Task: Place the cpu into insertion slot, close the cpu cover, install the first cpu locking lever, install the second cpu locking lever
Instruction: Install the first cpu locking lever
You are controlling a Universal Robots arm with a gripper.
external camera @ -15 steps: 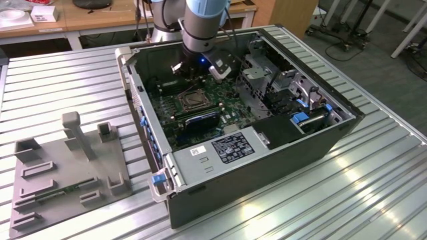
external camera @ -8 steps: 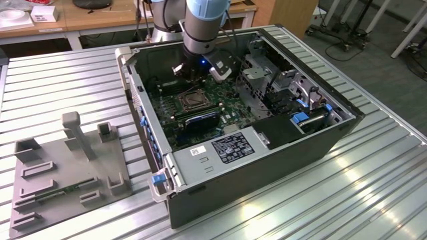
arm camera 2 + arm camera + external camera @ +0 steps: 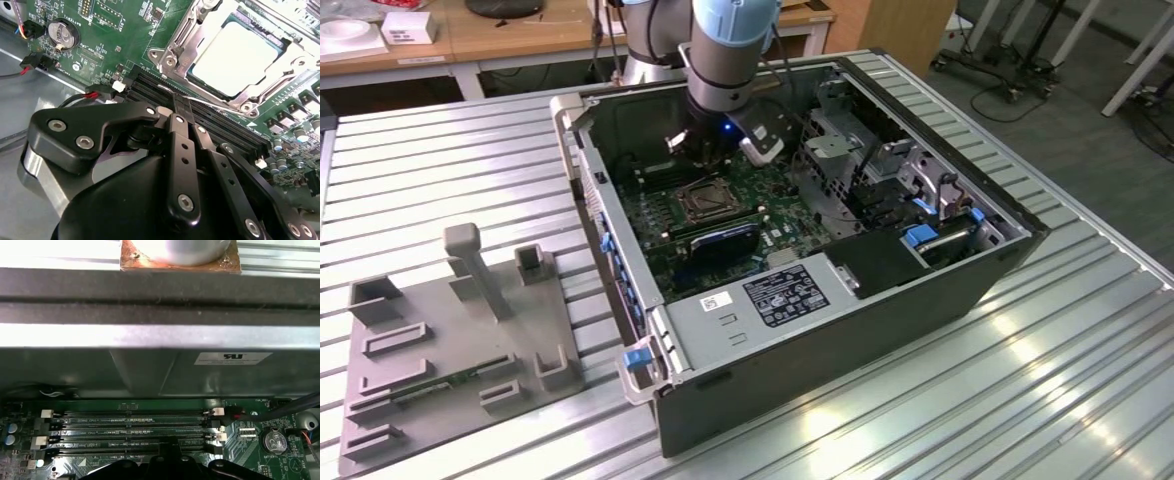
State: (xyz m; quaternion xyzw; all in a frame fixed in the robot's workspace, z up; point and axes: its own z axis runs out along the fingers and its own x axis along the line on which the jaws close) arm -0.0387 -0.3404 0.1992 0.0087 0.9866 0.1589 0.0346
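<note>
The gripper (image 3: 181,102) is hanging low inside the open computer case (image 3: 854,330), just above the long black memory slots (image 3: 220,125) of the green motherboard (image 3: 125,30). Its two fingers are standing close together, nearly touching, and they are holding nothing between them. In the second wrist view the fingertips are pointing at the edge of the memory slots, just beside the socket.

The cpu (image 3: 235,60) is lying flat in the insertion slot (image 3: 287,82), with its pale top facing up. The cpu cover (image 3: 175,47) is lying down around the chip as a silvery frame, and the chip is showing through its cut-out centre. A thin metal lever (image 3: 212,103) is running along the socket side nearest the gripper; I cannot tell if it is hooked.

In the first wrist view the memory slots (image 3: 135,432) are lying in parallel rows, and a round coin battery (image 3: 274,441) is sitting near their end.

In the exterior view the arm (image 3: 727,50) is reaching down into the case, and the socket (image 3: 707,201) is showing below it. The case is lying on its side on a ribbed metal desk (image 3: 1067,380). A grey holder tray (image 3: 454,350) is lying on the desk at the exterior view's left, well apart from the case.
</note>
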